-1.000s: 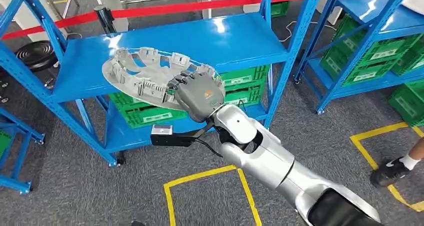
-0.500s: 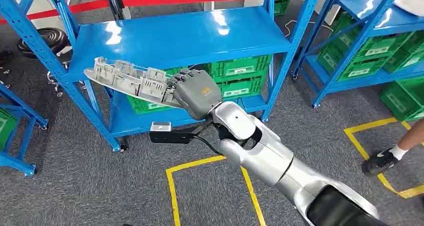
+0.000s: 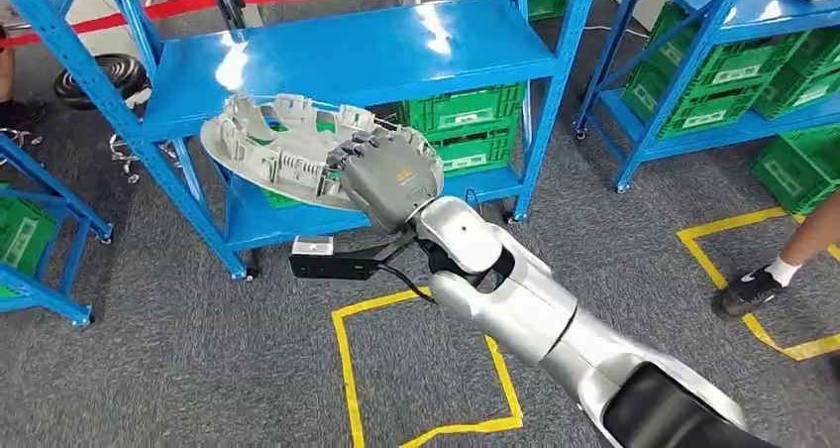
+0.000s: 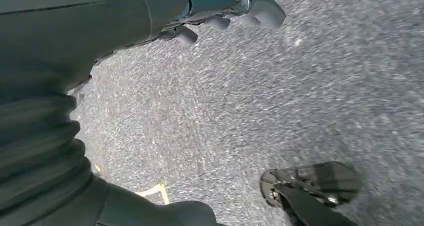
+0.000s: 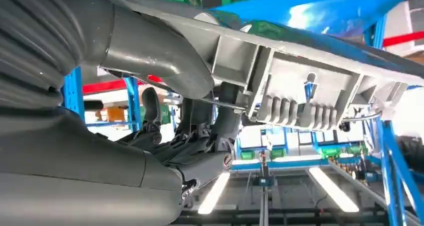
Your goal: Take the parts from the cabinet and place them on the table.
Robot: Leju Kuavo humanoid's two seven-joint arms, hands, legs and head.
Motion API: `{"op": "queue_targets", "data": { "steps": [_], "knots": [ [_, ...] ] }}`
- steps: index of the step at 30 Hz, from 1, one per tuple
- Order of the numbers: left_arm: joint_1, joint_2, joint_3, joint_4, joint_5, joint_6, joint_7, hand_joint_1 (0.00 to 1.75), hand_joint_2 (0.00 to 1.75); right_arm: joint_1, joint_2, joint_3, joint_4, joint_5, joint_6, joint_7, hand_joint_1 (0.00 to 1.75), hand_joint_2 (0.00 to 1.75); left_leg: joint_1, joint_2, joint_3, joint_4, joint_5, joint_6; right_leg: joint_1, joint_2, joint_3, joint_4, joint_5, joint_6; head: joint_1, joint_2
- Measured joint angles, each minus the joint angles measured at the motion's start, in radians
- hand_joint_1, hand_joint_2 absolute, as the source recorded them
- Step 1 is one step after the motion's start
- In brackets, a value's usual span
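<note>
Right hand (image 3: 388, 177) is gripping the grey part (image 3: 287, 151), fingers curled over its rim; an orange logo there is unreadable.

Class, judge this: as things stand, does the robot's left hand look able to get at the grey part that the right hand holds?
Probably not at once. The left hand hangs over the carpet floor, while the right hand holds the grey part up by the blue shelf.
</note>
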Motion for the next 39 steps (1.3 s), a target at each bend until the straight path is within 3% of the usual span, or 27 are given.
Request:
{"op": "queue_targets", "data": {
  "steps": [1, 2, 3, 6, 7, 8, 10, 11, 12, 13, 15, 16, 17, 18, 20, 22, 24, 25, 26, 27, 28, 30, 31, 33, 37, 38, 39],
  "knots": [
    [-0.001, 0.000, 0.000, -0.001, 0.002, 0.002, 0.000, 0.00, 1.75, -0.002, 0.002, 0.001, 0.001, 0.000, 0.001, 0.000, 1.75, 1.75, 0.003, 0.000, 0.069, -0.089, -0.015, 0.000, 0.000, 0.000, -0.012, 0.007, 0.009, 0.006, 0.000, 0.000],
    [-0.002, -0.001, 0.000, -0.001, 0.003, 0.003, 0.000, 0.00, 1.75, -0.003, 0.003, 0.001, 0.001, 0.000, 0.001, 0.000, 1.75, 1.75, 0.000, -0.001, 0.122, -0.162, -0.058, 0.001, 0.003, 0.001, -0.023, 0.011, 0.013, 0.011, -0.002, 0.000],
    [-0.002, 0.000, 0.000, -0.001, 0.004, 0.005, 0.000, 0.00, 1.75, -0.004, 0.006, 0.002, 0.003, 0.000, 0.002, -0.001, 1.75, 1.75, -0.007, -0.004, 0.140, -0.211, -0.081, 0.021, 0.004, 0.000, -0.028, 0.014, 0.026, 0.018, 0.001, 0.000],
    [0.003, -0.002, 0.005, 0.000, 0.006, 0.006, 0.000, 0.00, 1.75, -0.006, 0.011, 0.002, 0.010, 0.001, 0.005, -0.001, 1.75, 1.75, -0.007, -0.001, 0.110, -0.211, -0.054, 0.049, 0.002, 0.000, -0.034, 0.001, 0.059, 0.038, 0.001, 0.000],
    [0.003, -0.004, 0.006, 0.001, 0.006, 0.006, 0.000, 0.00, 1.75, -0.008, 0.012, 0.002, 0.013, 0.001, 0.005, -0.001, 1.75, 1.75, -0.004, 0.004, 0.109, -0.211, -0.042, 0.059, -0.004, 0.003, -0.042, 0.011, 0.032, 0.043, 0.000, 0.000],
    [0.003, -0.003, 0.007, 0.000, 0.008, 0.006, 0.000, 0.00, 1.75, -0.011, 0.013, 0.002, 0.016, 0.002, 0.007, 0.000, 1.75, 1.75, -0.004, 0.003, 0.093, -0.212, -0.029, 0.065, -0.003, 0.005, -0.058, 0.047, -0.027, 0.049, 0.002, 0.000],
    [0.002, -0.004, 0.008, -0.001, 0.009, 0.006, -0.003, 0.00, 1.75, -0.017, 0.017, 0.003, 0.020, 0.003, 0.013, 0.000, 1.75, 1.75, -0.004, 0.003, 0.061, -0.210, -0.002, 0.071, -0.005, 0.005, -0.095, 0.196, -0.154, 0.057, 0.001, 0.000],
    [0.002, -0.005, 0.010, 0.000, 0.010, 0.006, -0.003, 0.00, 1.75, -0.017, 0.019, 0.003, 0.021, 0.004, 0.015, 0.000, 1.75, 1.75, -0.004, 0.003, 0.044, -0.209, 0.010, 0.071, -0.005, 0.005, -0.106, 0.267, -0.184, 0.059, 0.002, 0.000],
    [0.002, -0.006, 0.012, 0.000, 0.013, 0.006, -0.003, 0.00, 1.75, -0.017, 0.022, 0.005, 0.023, 0.006, 0.016, 0.000, 1.75, 1.75, -0.004, 0.003, 0.027, -0.207, 0.023, 0.070, -0.005, 0.005, -0.108, 0.315, -0.183, 0.059, 0.002, 0.000],
    [0.003, -0.007, 0.015, 0.000, 0.017, 0.006, -0.004, 0.00, 1.75, -0.018, 0.024, 0.008, 0.025, 0.007, 0.019, 0.000, 1.75, 1.75, -0.004, 0.003, 0.007, -0.204, 0.036, 0.068, -0.005, 0.005, -0.090, 0.327, -0.151, 0.058, 0.002, 0.000],
    [0.003, -0.008, 0.018, 0.000, 0.019, 0.008, -0.006, 0.00, 1.75, -0.023, 0.027, 0.014, 0.027, 0.008, 0.026, 0.000, 1.75, 1.75, -0.004, 0.003, -0.027, -0.200, 0.059, 0.064, -0.004, 0.006, -0.002, 0.241, -0.086, 0.050, 0.002, 0.000],
    [0.003, -0.009, 0.022, 0.000, 0.021, 0.010, -0.006, 0.00, 1.75, -0.027, 0.028, 0.017, 0.027, 0.009, 0.028, 0.000, 1.75, 1.75, -0.004, 0.002, -0.040, -0.198, 0.072, 0.060, -0.002, 0.006, 0.069, 0.156, -0.087, 0.042, 0.001, 0.000],
    [0.004, -0.010, 0.024, 0.000, 0.021, 0.016, -0.006, 0.00, 1.75, -0.033, 0.032, 0.020, 0.027, 0.010, 0.030, 0.001, 1.75, 1.75, -0.005, 0.002, -0.047, -0.196, 0.080, 0.055, 0.003, 0.007, 0.146, 0.065, -0.130, 0.033, 0.001, 0.000],
    [0.005, -0.009, 0.024, 0.000, 0.023, 0.019, -0.006, 0.00, 1.75, -0.039, 0.037, 0.021, 0.027, 0.010, 0.031, 0.001, 1.75, 1.75, -0.008, 0.003, -0.053, -0.196, 0.090, 0.049, 0.008, 0.007, 0.186, -0.019, -0.162, 0.028, 0.000, 0.000],
    [0.006, -0.008, 0.026, 0.000, 0.025, 0.025, -0.006, 0.00, 1.75, -0.047, 0.042, 0.026, 0.030, 0.010, 0.031, 0.002, 1.75, 1.75, -0.003, 0.005, -0.055, -0.212, 0.120, 0.034, 0.014, 0.008, 0.165, -0.010, -0.147, 0.024, 0.006, 0.000],
    [0.013, -0.002, 0.031, 0.000, 0.026, 0.026, -0.007, 0.00, 1.75, -0.047, 0.043, 0.030, 0.033, 0.010, 0.031, 0.005, 1.75, 1.75, 0.000, 0.003, -0.062, -0.217, 0.126, 0.023, 0.002, 0.000, 0.149, -0.022, -0.117, 0.006, 0.006, 0.000],
    [0.019, -0.001, 0.031, 0.001, 0.026, 0.027, -0.007, 0.00, 1.75, -0.045, 0.049, 0.032, 0.034, 0.015, 0.030, 0.010, 1.75, 1.75, -0.001, 0.002, -0.087, -0.143, 0.005, 0.016, 0.003, 0.000, 0.124, -0.022, -0.092, -0.008, 0.000, 0.000],
    [0.020, 0.000, 0.032, 0.001, 0.026, 0.027, -0.007, 0.00, 1.75, -0.043, 0.050, 0.034, 0.034, 0.016, 0.030, 0.011, 1.75, 1.75, -0.001, 0.002, -0.101, -0.061, -0.064, 0.011, 0.004, 0.000, 0.106, -0.021, -0.076, -0.009, 0.000, 0.000],
    [0.019, 0.000, 0.032, 0.001, 0.026, 0.028, -0.007, 0.00, 1.75, -0.040, 0.050, 0.034, 0.035, 0.017, 0.030, 0.012, 1.75, 1.75, -0.001, 0.002, -0.111, 0.007, -0.100, 0.008, 0.005, 0.000, 0.091, -0.020, -0.064, -0.009, 0.000, 0.000],
    [0.019, 0.001, 0.032, 0.001, 0.026, 0.029, -0.007, 0.00, 1.75, -0.037, 0.050, 0.035, 0.037, 0.018, 0.030, 0.012, 1.75, 1.75, -0.001, 0.002, -0.116, 0.070, -0.106, 0.005, 0.006, -0.001, 0.072, -0.018, -0.050, -0.008, 0.000, 0.000],
    [0.020, 0.002, 0.032, 0.001, 0.026, 0.029, -0.007, 0.00, 1.75, -0.035, 0.050, 0.035, 0.039, 0.018, 0.030, 0.012, 1.75, 1.75, -0.001, 0.002, -0.107, 0.096, -0.082, 0.004, 0.006, -0.001, 0.052, -0.014, -0.039, -0.007, 0.000, 0.000],
    [0.019, 0.004, 0.033, 0.001, 0.025, 0.029, -0.006, 0.00, 1.75, -0.034, 0.050, 0.036, 0.042, 0.019, 0.030, 0.015, 1.75, 1.75, 0.000, 0.002, -0.036, 0.040, -0.005, 0.005, 0.004, -0.001, 0.012, -0.005, -0.014, -0.002, -0.001, 0.000],
    [0.018, 0.005, 0.034, 0.000, 0.026, 0.029, -0.006, 0.00, 1.75, -0.034, 0.049, 0.036, 0.042, 0.019, 0.030, 0.016, 1.75, 1.75, 0.000, 0.002, 0.027, -0.035, 0.002, 0.007, 0.003, 0.000, -0.005, 0.000, -0.003, 0.003, 0.000, 0.000],
    [0.014, 0.005, 0.038, -0.001, 0.027, 0.029, -0.008, 0.00, 1.75, -0.035, 0.049, 0.036, 0.042, 0.019, 0.030, 0.016, 1.75, 1.75, -0.007, -0.001, 0.149, -0.215, -0.082, 0.015, 0.007, 0.000, -0.023, 0.010, 0.012, 0.013, 0.001, 0.000],
    [0.017, 0.003, 0.041, 0.001, 0.029, 0.029, -0.008, 0.00, 1.75, -0.029, 0.047, 0.037, 0.044, 0.019, 0.029, 0.015, 1.75, 1.75, -0.004, 0.004, 0.114, -0.219, -0.053, 0.057, 0.004, 0.002, -0.036, 0.000, 0.050, 0.037, 0.000, 0.000],
    [0.017, 0.003, 0.042, 0.001, 0.030, 0.029, -0.009, 0.00, 1.75, -0.028, 0.047, 0.037, 0.045, 0.019, 0.029, 0.015, 1.75, 1.75, -0.005, 0.008, 0.106, -0.217, -0.042, 0.063, 0.002, 0.006, -0.045, 0.019, 0.006, 0.043, 0.002, 0.000],
    [0.017, 0.005, 0.043, 0.000, 0.032, 0.030, -0.010, 0.00, 1.75, -0.028, 0.046, 0.037, 0.045, 0.019, 0.028, 0.015, 1.75, 1.75, -0.005, 0.007, 0.091, -0.216, -0.028, 0.070, 0.001, 0.006, -0.061, 0.071, -0.065, 0.048, 0.003, 0.000]
  ]
}}
